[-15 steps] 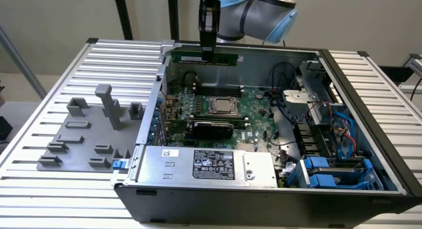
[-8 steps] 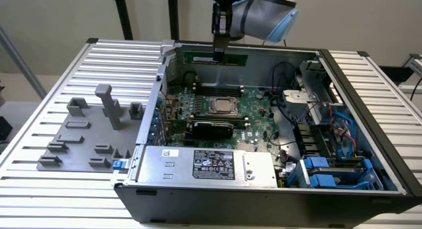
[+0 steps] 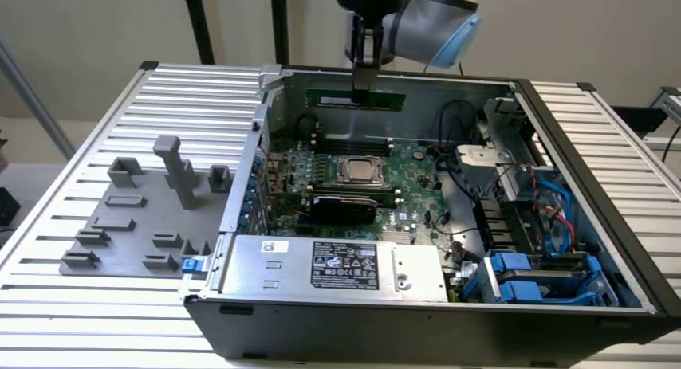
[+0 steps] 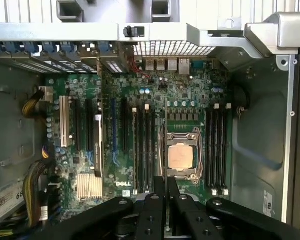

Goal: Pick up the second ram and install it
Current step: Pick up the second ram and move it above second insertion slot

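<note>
While hanging above the open sheet-metal case [image 3: 426,329]: thin, flat green second ram [image 3: 383,100], clamped between slim black fingers [image 3: 364,60].

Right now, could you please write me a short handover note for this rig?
Gripper: shut on the second ram, held level in the air above the open computer case.
Done: the ram is picked up.
Left: it is in no slot yet; the memory slots flank the processor socket below.

Open computer case [image 3: 426,329] on slatted table [image 3: 85,321]; grey holder blocks [image 3: 175,170] beside (exterior view's left)
</note>
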Robot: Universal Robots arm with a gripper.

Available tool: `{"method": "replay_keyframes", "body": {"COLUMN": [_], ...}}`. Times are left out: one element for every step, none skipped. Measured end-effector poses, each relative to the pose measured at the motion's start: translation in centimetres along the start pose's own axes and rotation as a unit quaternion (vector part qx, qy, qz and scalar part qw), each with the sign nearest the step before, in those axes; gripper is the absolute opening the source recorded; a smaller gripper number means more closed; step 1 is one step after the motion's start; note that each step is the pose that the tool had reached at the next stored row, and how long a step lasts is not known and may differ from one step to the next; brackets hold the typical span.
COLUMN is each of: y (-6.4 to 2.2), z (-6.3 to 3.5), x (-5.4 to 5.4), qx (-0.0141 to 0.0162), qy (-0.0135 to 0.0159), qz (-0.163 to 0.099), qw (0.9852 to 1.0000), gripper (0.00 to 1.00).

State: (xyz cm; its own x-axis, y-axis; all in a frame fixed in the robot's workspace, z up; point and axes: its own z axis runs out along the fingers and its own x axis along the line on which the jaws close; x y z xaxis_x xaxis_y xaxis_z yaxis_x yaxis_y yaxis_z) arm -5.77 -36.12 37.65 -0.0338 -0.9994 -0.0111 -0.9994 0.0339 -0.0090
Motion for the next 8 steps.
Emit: {"method": "replay_keyframes", "body": {"y": [-0.23, -0.48, -0.77, -1.06, -1.31, -1.5, -1.58, -1.59], "z": [0.18, 0.36, 0.55, 0.73, 0.91, 1.11, 1.29, 1.46], "x": [0.0, -0.1, -0.1, -0.1, -0.1, -0.1, -0.1, -0.1], "qx": [0.0, -0.0001, 0.0, 0.0, 0.0, 0.0, 0.0, 0.0], "qy": [0.0, 0.0, 0.0, -0.0001, 0.0001, 0.0, 0.0001, 0.0001], "qz": [0.0, 0.0, 0.0, 0.0, 0.001, 0.001, 0.002, 0.003], "qw": [1.0, 1.0, 1.0, 1.0, 1.0, 1.0, 1.0, 1.0], "gripper": [0.13, 0.13, 0.13, 0.13, 0.13, 0.13, 0.13, 0.13]}}
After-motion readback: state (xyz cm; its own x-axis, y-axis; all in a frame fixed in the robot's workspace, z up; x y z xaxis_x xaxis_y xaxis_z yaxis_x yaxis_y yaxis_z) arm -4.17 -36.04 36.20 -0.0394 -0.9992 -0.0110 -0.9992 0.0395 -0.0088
